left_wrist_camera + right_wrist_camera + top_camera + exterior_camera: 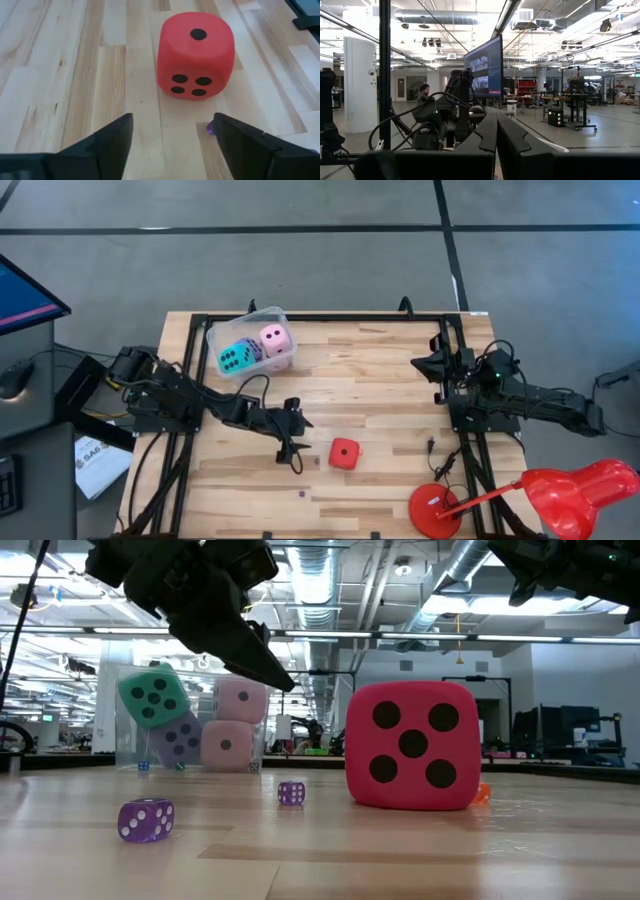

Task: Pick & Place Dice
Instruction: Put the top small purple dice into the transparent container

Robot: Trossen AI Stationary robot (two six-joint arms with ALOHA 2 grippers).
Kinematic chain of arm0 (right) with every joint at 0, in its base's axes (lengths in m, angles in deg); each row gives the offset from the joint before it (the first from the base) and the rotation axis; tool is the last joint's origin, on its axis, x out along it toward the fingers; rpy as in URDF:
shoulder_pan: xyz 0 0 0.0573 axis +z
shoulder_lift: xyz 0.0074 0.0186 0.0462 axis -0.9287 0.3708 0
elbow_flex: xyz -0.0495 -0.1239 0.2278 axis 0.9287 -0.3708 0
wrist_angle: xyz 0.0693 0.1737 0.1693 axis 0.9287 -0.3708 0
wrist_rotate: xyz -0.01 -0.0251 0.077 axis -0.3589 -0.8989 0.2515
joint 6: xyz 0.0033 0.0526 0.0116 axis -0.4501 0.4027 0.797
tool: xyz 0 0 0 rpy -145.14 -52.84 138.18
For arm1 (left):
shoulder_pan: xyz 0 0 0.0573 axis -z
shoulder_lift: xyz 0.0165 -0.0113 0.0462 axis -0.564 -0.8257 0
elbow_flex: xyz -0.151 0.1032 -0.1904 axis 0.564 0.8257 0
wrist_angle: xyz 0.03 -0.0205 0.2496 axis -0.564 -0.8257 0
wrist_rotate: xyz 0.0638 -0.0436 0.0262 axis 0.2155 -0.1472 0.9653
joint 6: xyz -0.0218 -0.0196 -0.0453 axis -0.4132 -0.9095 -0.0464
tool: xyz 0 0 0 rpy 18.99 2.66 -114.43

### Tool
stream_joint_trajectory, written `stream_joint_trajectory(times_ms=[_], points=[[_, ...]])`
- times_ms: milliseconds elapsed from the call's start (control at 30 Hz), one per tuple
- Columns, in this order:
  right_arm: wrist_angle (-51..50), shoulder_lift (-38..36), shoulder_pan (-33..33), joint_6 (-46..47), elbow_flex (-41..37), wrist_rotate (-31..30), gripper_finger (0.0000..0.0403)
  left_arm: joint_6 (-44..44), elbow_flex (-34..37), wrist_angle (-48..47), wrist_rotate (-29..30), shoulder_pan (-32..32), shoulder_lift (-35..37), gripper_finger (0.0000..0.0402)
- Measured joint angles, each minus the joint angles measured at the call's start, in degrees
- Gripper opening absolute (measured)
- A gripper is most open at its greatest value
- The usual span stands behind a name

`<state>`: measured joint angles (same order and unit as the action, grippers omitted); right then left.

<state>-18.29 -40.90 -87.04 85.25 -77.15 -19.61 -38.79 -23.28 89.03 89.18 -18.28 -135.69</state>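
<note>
The red die (344,453) sits flat on the table near its middle, also large in the low view (412,745) and the left wrist view (195,55). My left gripper (297,452) hovers open just left of it, fingers (112,140) apart and empty. The cyan die (235,358), one pink die (275,339) and a violet-blue die (180,740) lie in the clear tub (215,337) at the far left; the low view shows a second pink die (227,745) there. My right gripper (496,135) is shut, raised at the table's right edge.
Tiny purple dice (146,820) (291,793) lie on the near part of the table, one by the left fingertip (211,129). A red desk lamp (560,492) stands at the near right corner. Bare wood lies between the red die and the tub.
</note>
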Motion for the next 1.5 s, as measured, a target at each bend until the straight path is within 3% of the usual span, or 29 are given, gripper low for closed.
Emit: stream_joint_trajectory(times_ms=[333,567,1067,1500], points=[[0.0,0.0,-0.02,0.0,0.0,0.0,0.0,-0.14,0.0,3.28,-0.02,0.29,-0.31,0.0289],[0.02,-0.02,-0.01,-0.02,0.01,0.0,0.0,-0.48,-0.02,6.12,-0.52,2.43,-5.55,0.0289],[-0.02,0.0,-0.01,0.0,0.0,0.0,0.0,-0.48,-0.02,14.85,-6.86,3.5,-16.59,0.0289],[0.0,-0.02,-0.02,-0.04,0.0,0.0,0.0,-1.17,-0.02,19.31,-11.37,2.33,-20.04,0.0289]])
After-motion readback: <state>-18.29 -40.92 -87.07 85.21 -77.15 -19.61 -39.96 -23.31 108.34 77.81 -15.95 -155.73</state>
